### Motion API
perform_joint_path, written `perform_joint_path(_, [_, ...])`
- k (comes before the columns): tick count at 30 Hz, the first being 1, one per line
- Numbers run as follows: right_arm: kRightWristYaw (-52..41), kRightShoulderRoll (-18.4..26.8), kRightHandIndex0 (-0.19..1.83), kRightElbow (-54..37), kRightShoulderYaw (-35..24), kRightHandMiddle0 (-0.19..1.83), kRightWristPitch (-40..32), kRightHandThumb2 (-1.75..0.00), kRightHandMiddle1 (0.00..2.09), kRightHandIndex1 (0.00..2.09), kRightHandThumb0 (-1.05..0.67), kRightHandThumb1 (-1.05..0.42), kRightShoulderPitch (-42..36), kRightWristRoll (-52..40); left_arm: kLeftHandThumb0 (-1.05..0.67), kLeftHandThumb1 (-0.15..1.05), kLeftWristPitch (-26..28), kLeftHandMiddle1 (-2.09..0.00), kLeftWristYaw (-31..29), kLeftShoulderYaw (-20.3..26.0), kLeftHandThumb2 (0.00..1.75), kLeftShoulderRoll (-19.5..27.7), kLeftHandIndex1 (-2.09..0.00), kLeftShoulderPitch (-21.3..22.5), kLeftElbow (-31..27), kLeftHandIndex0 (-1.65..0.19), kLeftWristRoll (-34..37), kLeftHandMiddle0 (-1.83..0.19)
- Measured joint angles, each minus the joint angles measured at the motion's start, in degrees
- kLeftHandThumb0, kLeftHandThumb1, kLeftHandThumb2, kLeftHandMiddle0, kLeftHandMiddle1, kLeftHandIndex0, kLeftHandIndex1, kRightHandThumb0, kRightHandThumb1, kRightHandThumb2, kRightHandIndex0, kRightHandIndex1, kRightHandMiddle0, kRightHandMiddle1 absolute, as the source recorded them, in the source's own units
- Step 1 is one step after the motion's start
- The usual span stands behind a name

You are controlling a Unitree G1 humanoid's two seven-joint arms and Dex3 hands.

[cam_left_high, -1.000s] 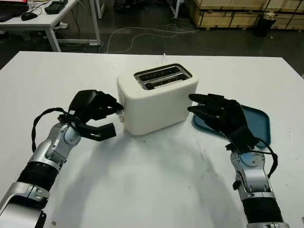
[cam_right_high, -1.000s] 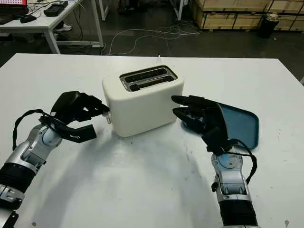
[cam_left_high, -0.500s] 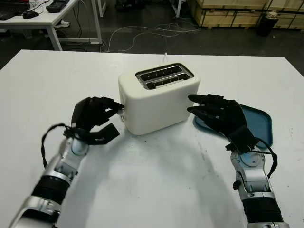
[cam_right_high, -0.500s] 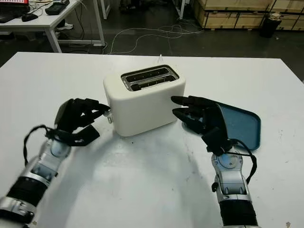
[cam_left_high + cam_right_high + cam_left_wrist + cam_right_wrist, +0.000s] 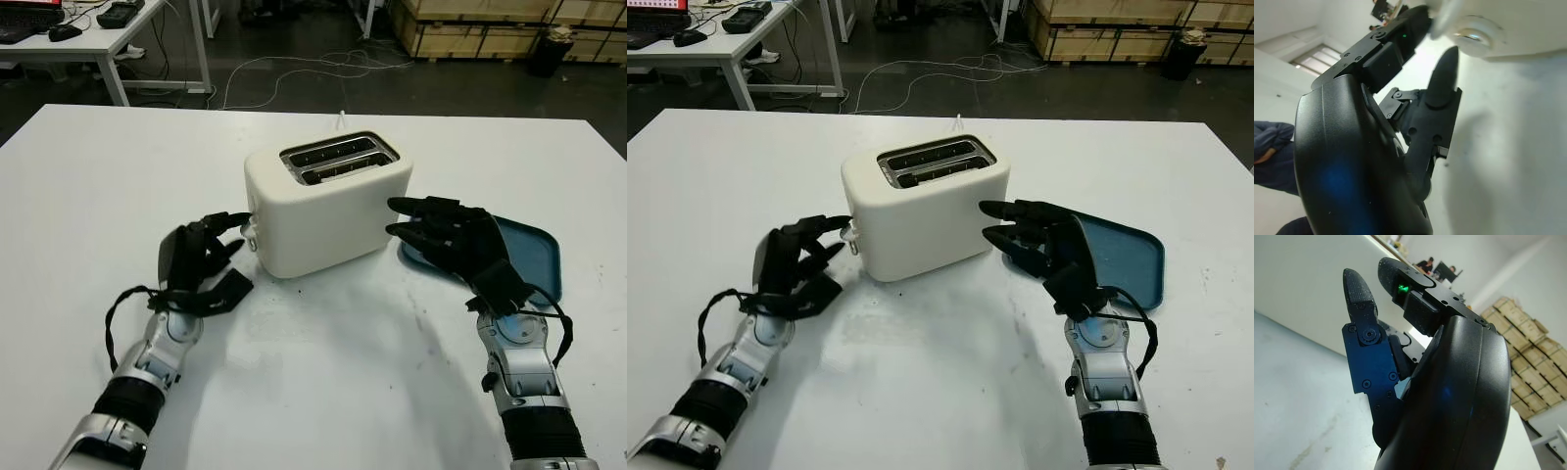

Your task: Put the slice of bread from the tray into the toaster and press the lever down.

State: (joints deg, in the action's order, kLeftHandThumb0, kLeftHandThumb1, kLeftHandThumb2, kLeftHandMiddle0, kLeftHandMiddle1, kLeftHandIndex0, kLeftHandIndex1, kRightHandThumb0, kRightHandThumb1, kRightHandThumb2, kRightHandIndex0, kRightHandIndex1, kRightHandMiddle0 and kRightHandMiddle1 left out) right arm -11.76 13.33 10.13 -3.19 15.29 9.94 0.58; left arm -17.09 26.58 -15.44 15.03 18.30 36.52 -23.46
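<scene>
White toaster point(image 5: 328, 204) stands mid-desk point(image 5: 313, 392), both slots dark; bread not discernible. Blue tray point(image 5: 534, 257) lies just right of it. Left hand point(image 5: 201, 259) at the lever point(image 5: 252, 232) end, fingers slightly open, holding nothing. Right hand point(image 5: 451, 240) beside the toaster's right end, over the tray, fingers wide, holding nothing.

The toaster point(image 5: 328, 205) looks like smooth, soft-white plastic, not very shiny. Beneath the right hand point(image 5: 453, 240) the tray point(image 5: 534, 257) is smooth blue plastic. Both hands, the left hand point(image 5: 201, 262) too, are black plastic with a slight shine. The table point(image 5: 323, 382) is flat, matt white.
</scene>
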Motion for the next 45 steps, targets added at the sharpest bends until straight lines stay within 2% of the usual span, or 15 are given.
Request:
perform_joint_path(9, [0.0,0.1,1.03,0.1,0.0,1.01,0.0,0.0,0.0,0.26,-0.48,-0.9,0.0,0.0,-0.13,0.77,1.9,-1.45,0.0,-0.4,0.01,0.7,-0.1,-0.1,-1.8,-1.23,0.0,-0.75])
perform_joint_path(18, [0.0,0.1,1.02,0.1,0.0,1.01,0.0,0.0,0.0,0.26,-0.47,-0.9,0.0,0.0,-0.17,0.78,6.3,-1.34,-2.7,-1.4,0.0,3.2,-0.11,-2.4,-10.9,-1.23,-0.8,-0.82])
perform_joint_path(24, [0.0,0.0,1.02,0.1,0.0,1.0,0.0,0.0,0.0,0.25,-0.47,-0.91,0.0,0.0,-0.13,0.82,9.2,-1.35,-7.6,-0.4,0.01,5.2,-0.11,-5.1,-17.7,-1.21,-1.1,-0.8])
perform_joint_path(29, [0.0,0.0,1.01,0.1,0.0,1.0,0.0,0.0,0.0,0.25,-0.48,-0.91,0.0,0.0,-0.13,0.8,7.9,-1.31,-11.6,2.7,0.0,8.9,-0.13,-6.7,-21.6,-1.21,-1.2,-0.83])
perform_joint_path(33, [0.0,0.0,1.02,0.1,0.0,1.0,0.0,0.0,0.0,0.25,-0.49,-0.91,0.1,0.0,-0.21,0.79,7.0,-1.16,-15.8,7.2,0.0,13.8,-0.13,-7.3,-28.9,-1.2,-1.5,-0.9])
perform_joint_path(38, [0.0,0.0,1.01,0.1,0.1,1.0,-0.2,0.0,0.0,0.25,-0.49,-0.91,0.1,0.0,-0.22,0.81,8.4,-1.18,-20.0,14.7,0.01,19.1,-0.13,-7.3,-37.6,-1.21,-1.9,-0.91])
perform_joint_path(42, [0.0,0.0,1.02,0.1,0.2,1.0,-0.2,0.0,0.0,0.25,-0.48,-0.91,0.1,0.0,-0.28,0.81,10.1,-1.13,-22.6,17.6,0.0,21.7,-0.11,-6.6,-40.2,-1.21,-3.6,-0.91])
perform_joint_path(45, [0.0,0.0,1.01,0.1,0.2,1.0,-0.2,0.0,0.0,0.24,-0.48,-0.9,0.1,0.0,-0.32,0.81,10.4,-1.02,-24.4,18.7,0.0,22.6,-0.08,-5.3,-40.3,-1.21,-3.9,-0.95])
